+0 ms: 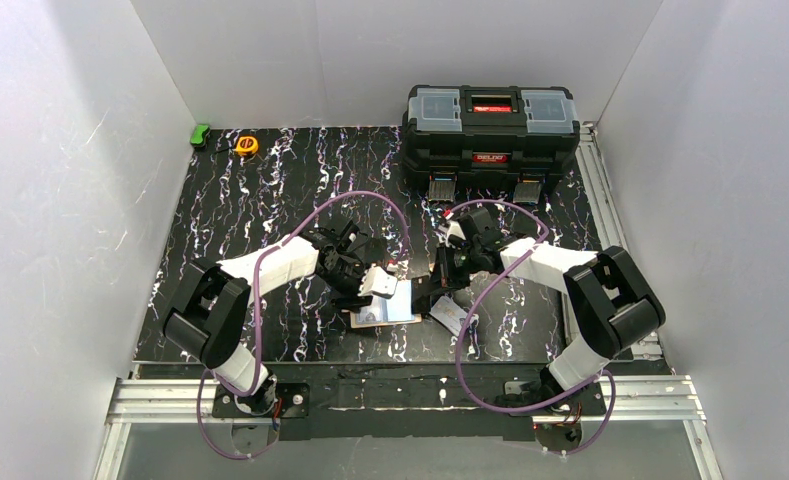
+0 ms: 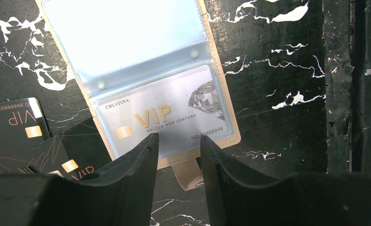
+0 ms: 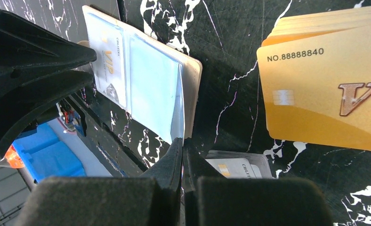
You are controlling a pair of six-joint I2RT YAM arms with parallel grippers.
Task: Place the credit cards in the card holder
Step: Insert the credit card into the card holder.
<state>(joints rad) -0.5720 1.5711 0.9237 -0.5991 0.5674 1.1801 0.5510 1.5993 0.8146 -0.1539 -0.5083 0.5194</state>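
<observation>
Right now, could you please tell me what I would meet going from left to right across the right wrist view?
First the left gripper, then the open card holder, then the stack of gold cards.

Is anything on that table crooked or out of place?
Nothing damaged or spilled. The card holder lies open with a silver card sitting straight in its pocket. The only untidy bits: two black cards overlap at different angles beside it, and the gold cards form a slightly fanned stack.
</observation>
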